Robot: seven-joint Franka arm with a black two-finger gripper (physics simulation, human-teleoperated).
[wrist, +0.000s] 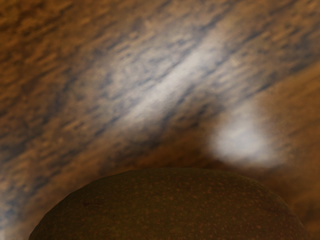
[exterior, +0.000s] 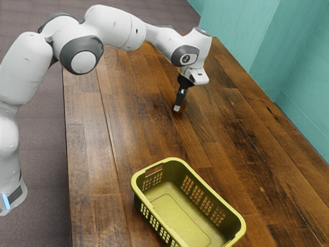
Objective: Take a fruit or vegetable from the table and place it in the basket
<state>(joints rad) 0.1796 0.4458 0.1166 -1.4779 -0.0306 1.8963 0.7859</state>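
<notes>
Exterior view: gripper (exterior: 178, 108) low over far table (exterior: 123, 113), openness and hold unclear; rounded fruit (wrist: 170, 207) might slip if pinched off-centre.

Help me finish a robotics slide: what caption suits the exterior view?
A white robot arm reaches over a wooden table, its black tool low, a yellow-green basket in the foreground.
</notes>
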